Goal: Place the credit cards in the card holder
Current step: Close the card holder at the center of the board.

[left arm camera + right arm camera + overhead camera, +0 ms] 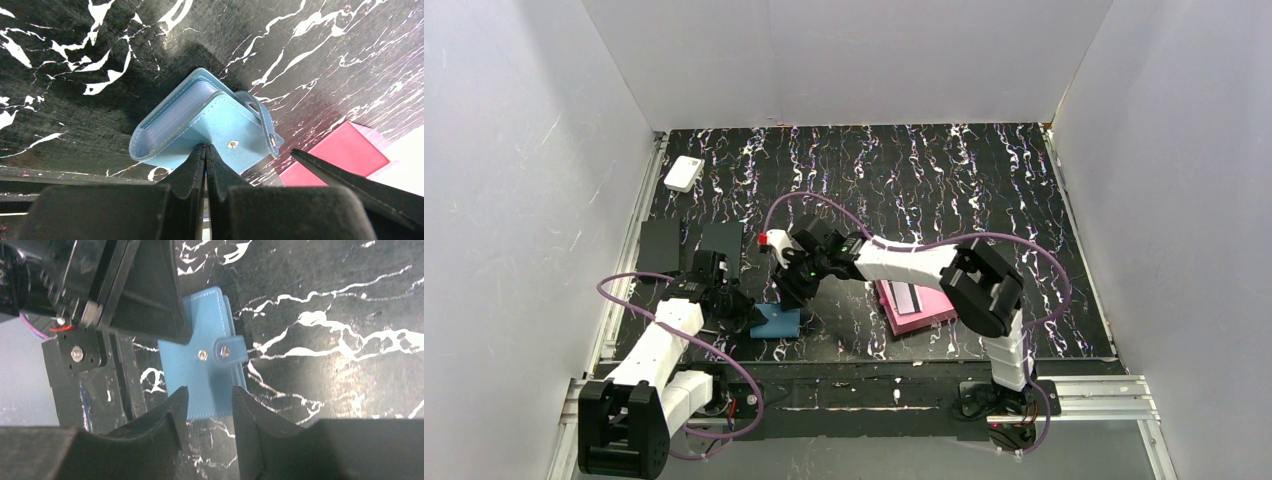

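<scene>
The left gripper point(205, 149) has its fingers pressed together, tips on the cover of the wallet point(220, 125), which lies half-folded near the front edge of the table point(984, 180). The right gripper point(206, 397) hangs over it, jaws apart. Further right sits a pink tray point(932, 318).

Pink tray point(927, 319), white box point(684, 173), two black slabs point(660, 246) on the marbled table point(984, 180).

Black tabletop point(984, 180) veined with white and faint pink marbling, glossy and finely scratched in the wrist views. Enclosed on three sides by plain white panels: back wall point(844, 60), left wall point(514, 200), right wall point(1184, 200). Edged by aluminium rails: left rail point(650, 175), near rail point(1084, 392). Diffuse, even lighting; soft sheen on the marbling.
</scene>
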`<state>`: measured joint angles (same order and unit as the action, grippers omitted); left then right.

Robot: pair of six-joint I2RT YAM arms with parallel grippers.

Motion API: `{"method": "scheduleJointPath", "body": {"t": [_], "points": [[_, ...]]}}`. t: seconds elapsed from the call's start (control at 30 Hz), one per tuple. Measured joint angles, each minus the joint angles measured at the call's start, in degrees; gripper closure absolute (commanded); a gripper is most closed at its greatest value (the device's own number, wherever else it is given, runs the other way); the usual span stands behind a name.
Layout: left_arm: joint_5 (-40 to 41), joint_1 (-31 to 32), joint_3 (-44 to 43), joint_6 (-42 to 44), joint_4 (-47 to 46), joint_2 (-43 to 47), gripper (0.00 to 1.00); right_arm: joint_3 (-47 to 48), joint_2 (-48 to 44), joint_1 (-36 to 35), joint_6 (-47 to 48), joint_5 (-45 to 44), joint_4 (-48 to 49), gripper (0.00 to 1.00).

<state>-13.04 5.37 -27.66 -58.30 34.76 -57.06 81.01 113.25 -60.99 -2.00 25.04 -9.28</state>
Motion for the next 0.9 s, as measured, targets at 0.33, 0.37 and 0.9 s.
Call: {"method": "scheduleJointPath", "body": {"t": [0.33,0.37,0.9], "points": [[-0.55,-0.04,-0.17,0.72,-0.42,-0.66,1.00,5.11,5.75,-0.28,0.83,1.09,-1.42,0.57],[-0.57,-0.04,-0.17,0.74,-0.46,-0.66,1.00,5.14,5.79,-0.33,0.85,1.07,-1.49,0.57],[-1.29,-0.17,0.09,0.90,-1.42,-0.90,1.00,9.29,6.51,-0.55,3.78,0.22,-4.13,0.58]]}}
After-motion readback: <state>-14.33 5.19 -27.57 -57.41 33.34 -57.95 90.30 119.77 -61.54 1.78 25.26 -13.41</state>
